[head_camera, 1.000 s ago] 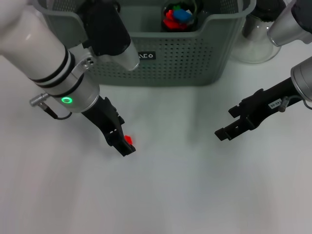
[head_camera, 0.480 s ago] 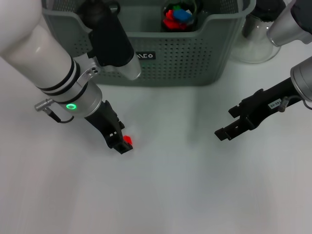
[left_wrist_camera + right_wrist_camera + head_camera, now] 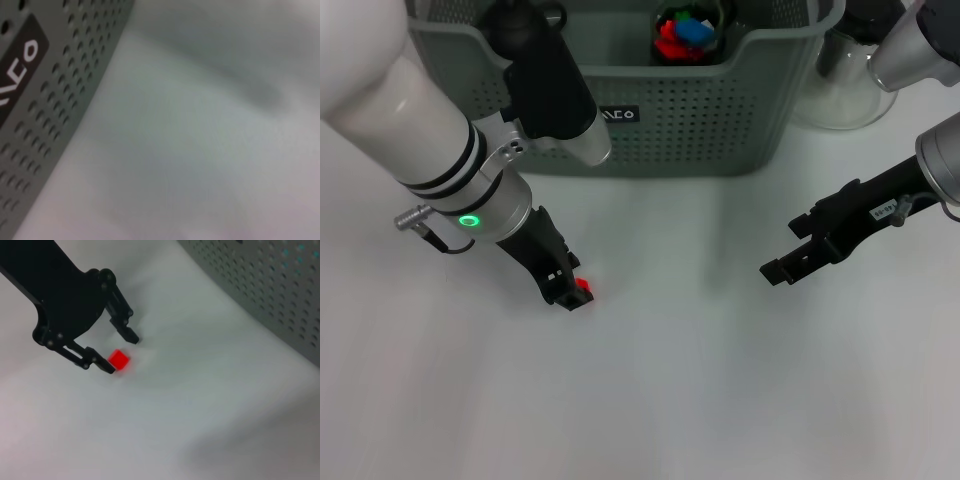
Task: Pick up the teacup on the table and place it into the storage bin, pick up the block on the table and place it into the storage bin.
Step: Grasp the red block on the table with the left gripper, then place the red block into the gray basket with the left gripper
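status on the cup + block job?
Done: a dark teacup holding coloured pieces already sits inside the grey-green perforated plastic storage bin. In hand: the open left hand brackets the small red block on the white table. Left: grasp, lift, bin it. Right hand idles open.

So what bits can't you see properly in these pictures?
- Red block: half hidden by the left end effector in the head view.
- Storage bin: far side cut off by the head view's edge.
- Glass pot: partly hidden behind the right arm.
- Left wrist view: blurred.
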You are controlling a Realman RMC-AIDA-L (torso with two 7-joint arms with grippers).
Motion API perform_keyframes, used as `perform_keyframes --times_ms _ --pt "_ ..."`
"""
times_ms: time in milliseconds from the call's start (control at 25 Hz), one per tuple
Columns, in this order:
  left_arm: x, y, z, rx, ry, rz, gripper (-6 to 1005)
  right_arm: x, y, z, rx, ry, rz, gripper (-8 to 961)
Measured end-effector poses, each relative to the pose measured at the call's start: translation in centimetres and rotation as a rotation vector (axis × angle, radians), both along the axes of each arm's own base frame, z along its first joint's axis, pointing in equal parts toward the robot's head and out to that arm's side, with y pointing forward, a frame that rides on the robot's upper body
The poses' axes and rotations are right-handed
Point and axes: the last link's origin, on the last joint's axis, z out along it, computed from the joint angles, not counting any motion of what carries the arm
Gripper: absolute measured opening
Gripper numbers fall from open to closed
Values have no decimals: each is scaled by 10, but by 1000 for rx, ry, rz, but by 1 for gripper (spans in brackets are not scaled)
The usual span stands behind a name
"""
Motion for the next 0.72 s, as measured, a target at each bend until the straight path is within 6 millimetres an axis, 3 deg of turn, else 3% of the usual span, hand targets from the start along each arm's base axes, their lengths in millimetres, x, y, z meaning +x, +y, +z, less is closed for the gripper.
perform_keyframes --times_ms 120,320,520,720 --pt "-1 0 -1 0 3 0 541 0 0 0 1 0 1 943" --pt "-1 -2 -2 -6 1 1 331 -1 1 0 3 0 2 943" --pt "5 -3 3 3 -10 -8 247 0 1 0 4 -1 0 942" --pt "21 -5 22 25 -46 -15 210 0 1 1 5 -1 -1 942"
